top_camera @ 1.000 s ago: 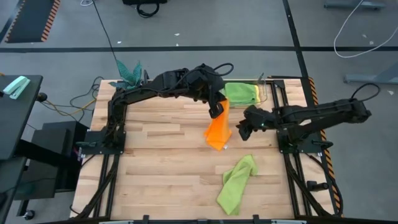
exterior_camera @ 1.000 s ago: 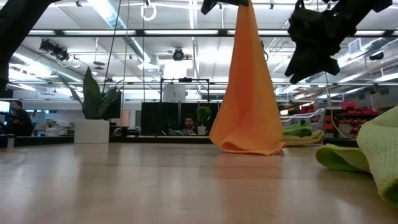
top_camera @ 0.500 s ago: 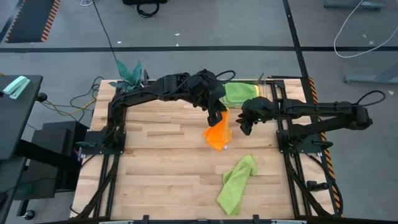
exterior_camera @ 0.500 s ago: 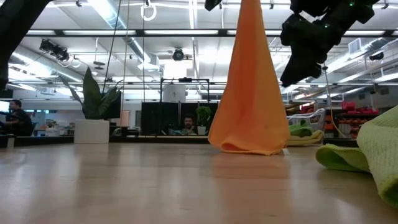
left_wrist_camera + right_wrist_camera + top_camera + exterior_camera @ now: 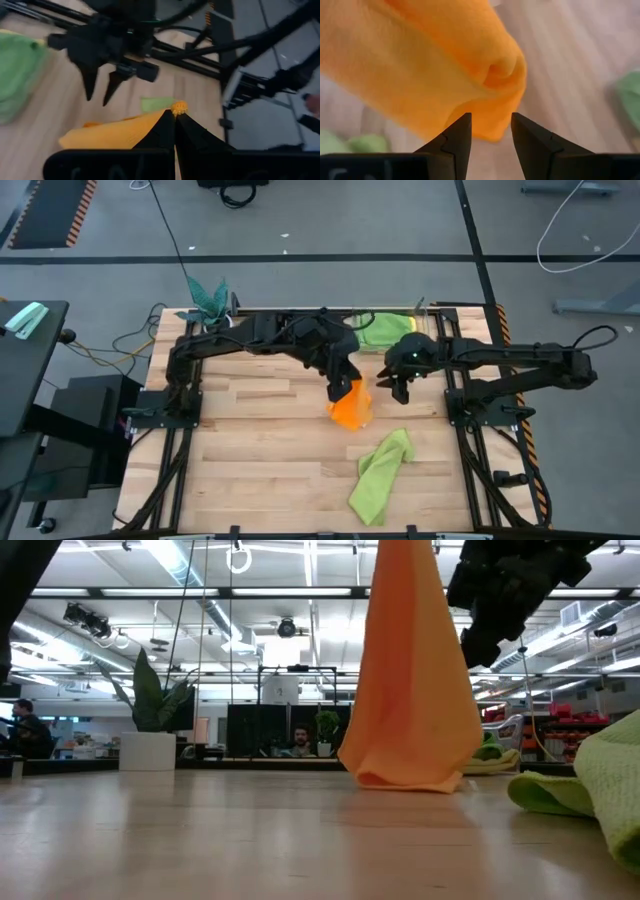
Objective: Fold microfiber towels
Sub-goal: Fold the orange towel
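Left gripper point(image 5: 174, 114) jaws pinched on orange towel point(image 5: 351, 404) corner, hanging it for spreading; right gripper point(image 5: 490, 131) jaws apart, empty, beside towel, probably seeking second corner.

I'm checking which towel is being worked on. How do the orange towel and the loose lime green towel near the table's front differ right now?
The orange towel hangs from the shut left hand, only its lower edge on the table; the lime green towel lies crumpled, untouched. The open right hand is beside the orange one, away from the green one. Both are small fuzzy cloths, neither folded.
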`<state>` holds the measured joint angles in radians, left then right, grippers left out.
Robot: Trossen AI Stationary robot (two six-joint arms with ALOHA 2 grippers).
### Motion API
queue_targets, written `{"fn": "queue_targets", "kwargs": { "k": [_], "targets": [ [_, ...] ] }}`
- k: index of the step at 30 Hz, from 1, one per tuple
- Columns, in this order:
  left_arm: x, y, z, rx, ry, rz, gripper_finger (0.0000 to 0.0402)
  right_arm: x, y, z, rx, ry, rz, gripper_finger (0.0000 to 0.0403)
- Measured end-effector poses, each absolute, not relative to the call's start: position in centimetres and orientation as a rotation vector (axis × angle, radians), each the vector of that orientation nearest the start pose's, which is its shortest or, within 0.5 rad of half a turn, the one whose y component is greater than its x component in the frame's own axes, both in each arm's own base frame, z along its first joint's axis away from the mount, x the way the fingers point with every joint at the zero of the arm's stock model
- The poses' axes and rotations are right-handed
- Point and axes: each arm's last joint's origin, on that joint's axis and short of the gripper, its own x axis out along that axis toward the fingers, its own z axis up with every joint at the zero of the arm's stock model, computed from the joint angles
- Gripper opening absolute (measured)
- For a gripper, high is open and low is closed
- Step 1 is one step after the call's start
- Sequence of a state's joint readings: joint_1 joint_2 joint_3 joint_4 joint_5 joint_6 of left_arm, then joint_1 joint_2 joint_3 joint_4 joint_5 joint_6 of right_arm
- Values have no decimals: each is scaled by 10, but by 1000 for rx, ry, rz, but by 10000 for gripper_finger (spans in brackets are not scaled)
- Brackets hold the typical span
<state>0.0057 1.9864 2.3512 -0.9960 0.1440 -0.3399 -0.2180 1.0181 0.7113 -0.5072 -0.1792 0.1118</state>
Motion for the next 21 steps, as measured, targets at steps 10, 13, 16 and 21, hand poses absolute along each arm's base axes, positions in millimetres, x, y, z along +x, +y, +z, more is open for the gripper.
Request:
{"fn": "queue_targets", "kwargs": {
  "k": [10, 13, 16, 21],
  "targets": [
    [400, -29, 441, -448, 659, -71, 5, 222, -15, 224, 114, 829, 150, 146],
    [397, -37, 443, -466, 659, -83, 5, 228, -10, 221, 66, 815, 195, 146],
    [396, -43, 444, -478, 663, -93, 5, 233, -6, 222, 56, 769, 236, 145],
    [396, -50, 444, -484, 668, -104, 5, 241, 3, 228, 70, 674, 316, 146]
  ]
}}
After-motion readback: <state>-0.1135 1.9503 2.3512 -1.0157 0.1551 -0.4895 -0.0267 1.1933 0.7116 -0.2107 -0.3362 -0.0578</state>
